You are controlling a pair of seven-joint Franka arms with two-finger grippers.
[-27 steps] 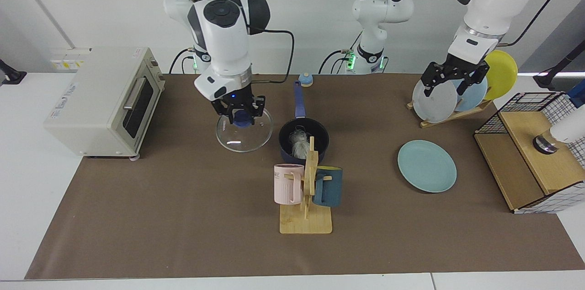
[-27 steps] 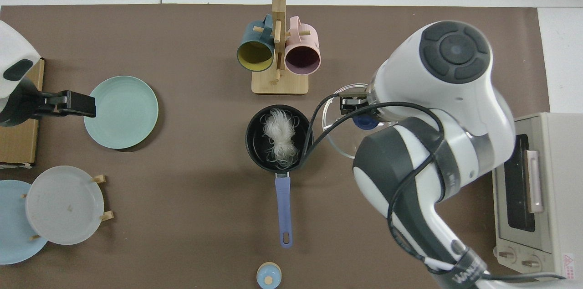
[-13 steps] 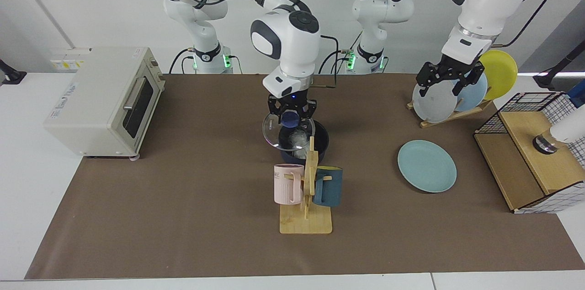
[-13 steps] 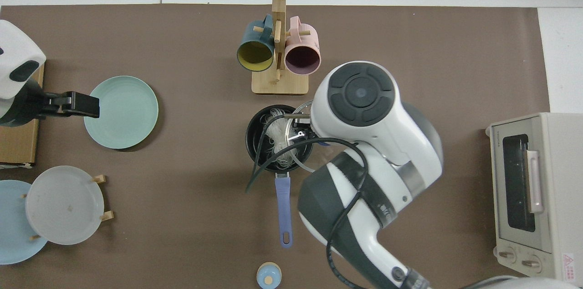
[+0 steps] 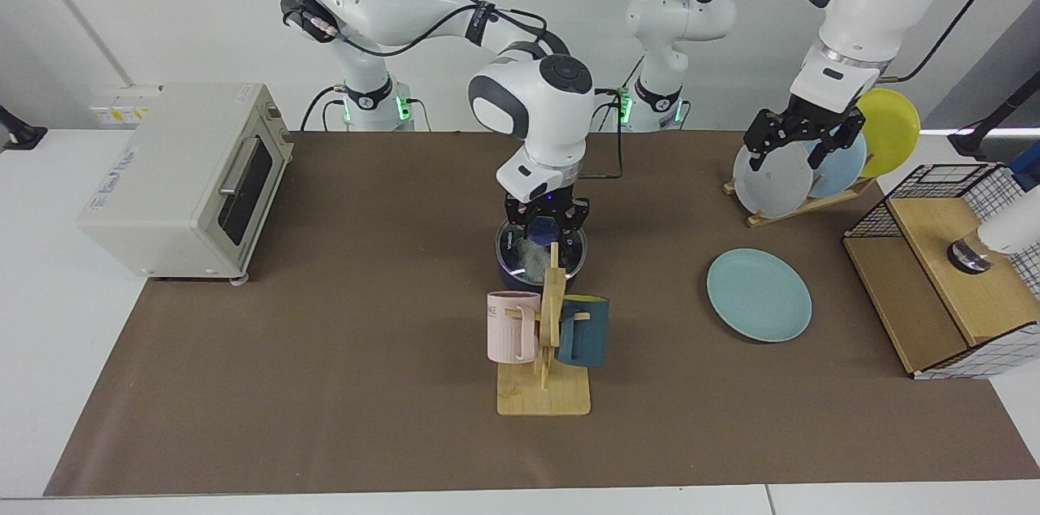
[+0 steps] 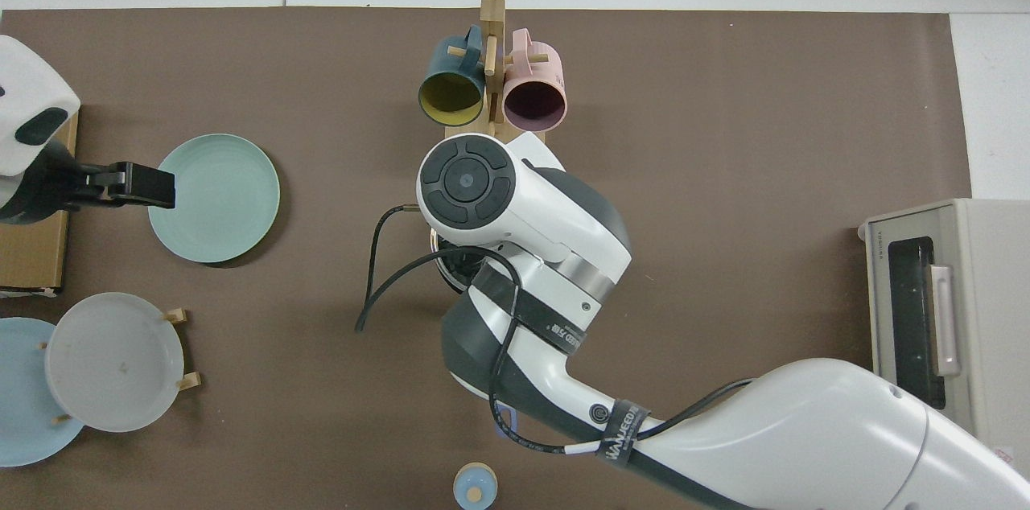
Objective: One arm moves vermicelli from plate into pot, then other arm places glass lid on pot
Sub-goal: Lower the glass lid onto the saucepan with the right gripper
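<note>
Right arm sets the glass lid on the pot; left arm waits.

The toaster oven (image 6: 941, 317) reads "TOSHIBA"; the arm strap's lettering is unreadable. The right gripper (image 5: 546, 222), over at the oven side a second ago, now pinches the glass lid (image 5: 536, 251) atop the pot (image 5: 508, 271), vermicelli (image 5: 532, 259) inside. The plate (image 5: 759, 294) lies bare. The left gripper (image 5: 804, 143), fingers spread, hovers unmoved by the plate rack (image 5: 800, 202).

Toaster oven (image 5: 183, 174), mug rack (image 5: 546, 352) w/ pink mug (image 5: 512, 326) & blue mug (image 5: 583, 330), plate rack (image 5: 804, 202).
</note>
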